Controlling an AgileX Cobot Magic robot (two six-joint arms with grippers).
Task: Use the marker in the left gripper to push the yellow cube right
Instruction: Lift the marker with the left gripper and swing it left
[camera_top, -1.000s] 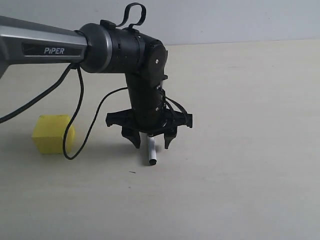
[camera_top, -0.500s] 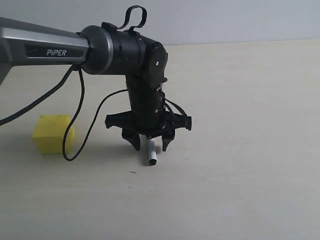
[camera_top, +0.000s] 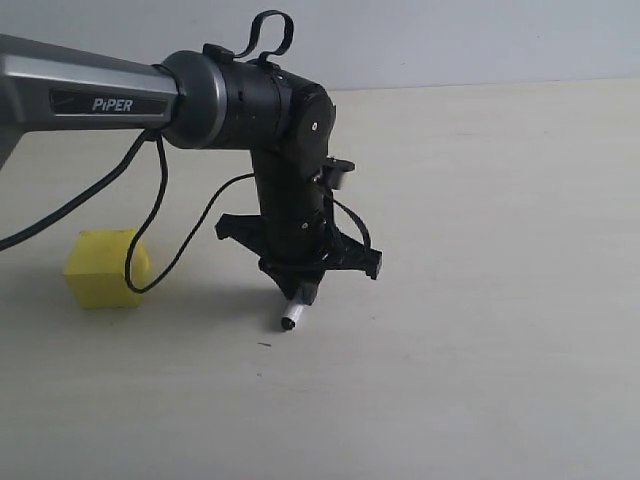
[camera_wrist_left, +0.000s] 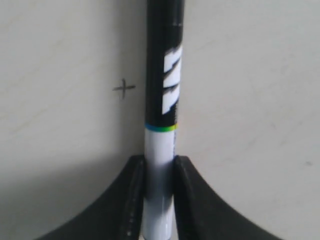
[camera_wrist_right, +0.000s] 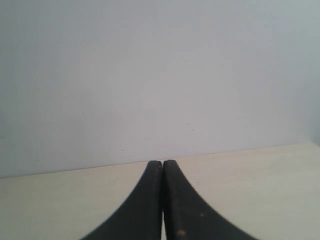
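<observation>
Repositioning is judged to be the step in hand, since the yellow cube (camera_top: 103, 268) sits on the tabletop (camera_top: 480, 300) at the left of the exterior view, well apart from the marker (camera_top: 291, 318), which is held to its right. The marker's white barrel is pinched between the 2 fingers of the left claw (camera_top: 300, 292), and the pen is about level, its near end turned a little toward the cube's side; whether that end touches the tabletop cannot be told. The right claw (camera_wrist_right: 162, 164) is pressed together on nothing and is kept out of the work. For a rightward push, the marker should first be carried over or around the cube to its far left face, then lowered until the pen's end is level with the lower half of that face. Contact is best made at the middle of the face, so that the cube is slid straight and not spun. The pinch should be kept firm, since a thin barrel is easily pivoted under side load. A black cable (camera_top: 150, 250) is seen looping in front of the cube's right edge, and it could be snagged during the crossing.
</observation>
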